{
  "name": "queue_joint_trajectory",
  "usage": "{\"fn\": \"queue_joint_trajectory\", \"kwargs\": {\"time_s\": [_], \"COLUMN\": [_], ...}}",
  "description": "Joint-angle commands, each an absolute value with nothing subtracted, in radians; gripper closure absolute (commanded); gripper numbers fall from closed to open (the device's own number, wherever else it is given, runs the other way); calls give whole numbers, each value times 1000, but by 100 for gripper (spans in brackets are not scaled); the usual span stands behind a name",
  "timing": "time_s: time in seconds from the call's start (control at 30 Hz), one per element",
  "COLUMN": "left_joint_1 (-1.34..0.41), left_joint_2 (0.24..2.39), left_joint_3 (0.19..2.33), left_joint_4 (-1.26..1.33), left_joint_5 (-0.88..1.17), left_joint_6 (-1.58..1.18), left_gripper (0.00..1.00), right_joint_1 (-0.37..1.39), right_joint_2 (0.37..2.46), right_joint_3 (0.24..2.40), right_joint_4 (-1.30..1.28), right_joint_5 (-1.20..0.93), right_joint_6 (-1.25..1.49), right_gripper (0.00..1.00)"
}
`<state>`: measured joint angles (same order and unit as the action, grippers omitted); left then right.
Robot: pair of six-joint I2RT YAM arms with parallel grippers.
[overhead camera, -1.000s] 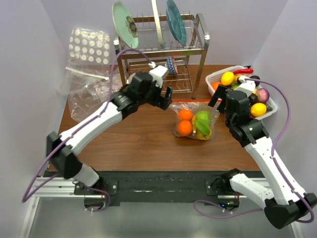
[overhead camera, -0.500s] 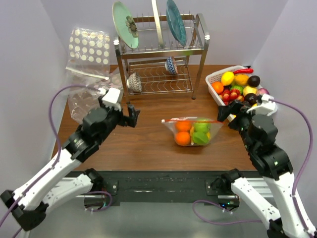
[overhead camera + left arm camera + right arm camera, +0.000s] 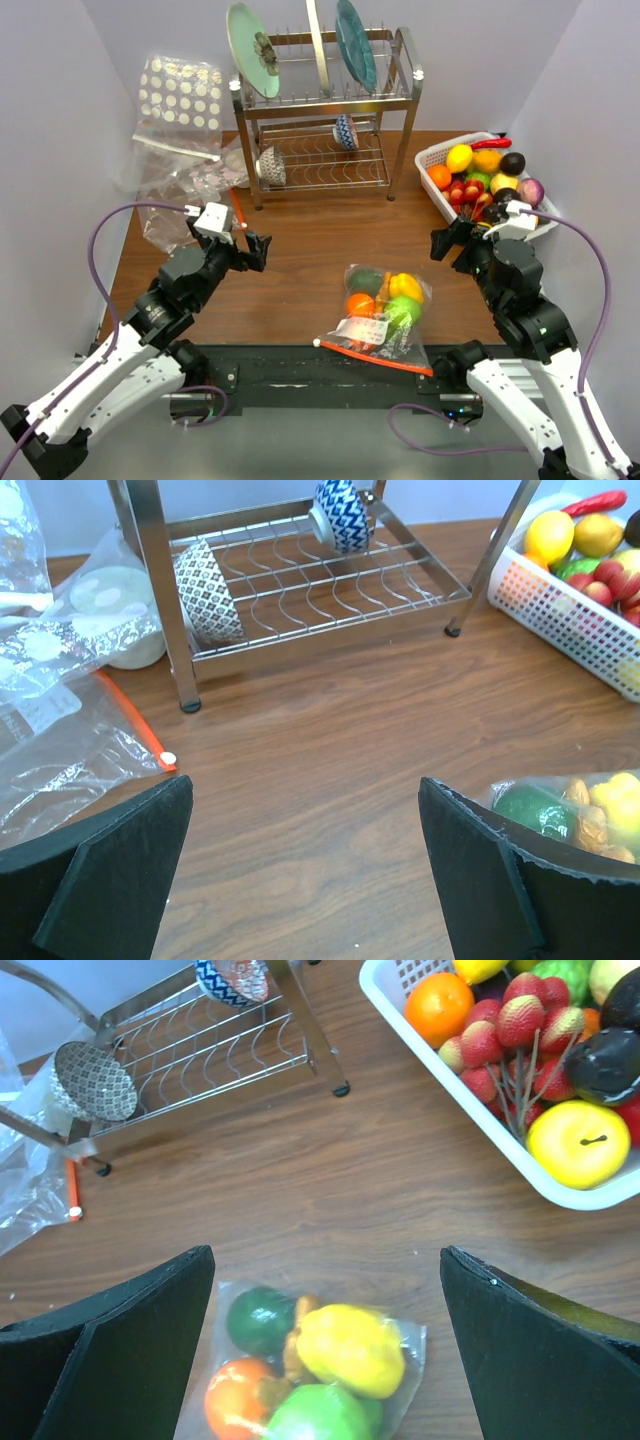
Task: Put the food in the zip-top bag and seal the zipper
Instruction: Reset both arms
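Clear crinkly zip-top bag [image 3: 384,322] of glossy toy food [image 3: 386,297] lies on the wooden counter [image 3: 300,275] — orange-red zipper [image 3: 375,357] nearest the arms, running left-right. The white label [image 3: 366,330] is unreadable. Left claw [image 3: 254,249] and right claw [image 3: 447,243] gape apart — empty.

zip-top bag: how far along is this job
Done: the food is inside the zip-top bag, lying at the front edge of the table. The zipper shows as one straight strip, so it looks sealed, though I cannot confirm that. In hand: nothing; the left gripper and right gripper are open, apart from the bag. Left: likely nothing.
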<state>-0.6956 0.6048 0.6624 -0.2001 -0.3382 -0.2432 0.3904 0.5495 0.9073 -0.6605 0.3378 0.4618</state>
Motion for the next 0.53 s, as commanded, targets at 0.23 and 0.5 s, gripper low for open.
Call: {"fn": "queue_joint_trajectory", "kwargs": {"time_s": [0.23, 0.5], "left_joint_1": [-692, -692], "left_joint_2": [603, 615], "left_joint_3": [701, 704], "left_joint_4": [-181, -181], "left_joint_5": [-322, -321], "left_joint_6": [-233, -226], "left_gripper": [0, 0], "right_joint_1": [388, 388], "right_joint_2": [548, 549], "right_joint_3": [925, 914], "right_joint_4": [-641, -624], "right_joint_5": [374, 356], "right_joint_6": [416, 402], "right_gripper": [1, 1]}}
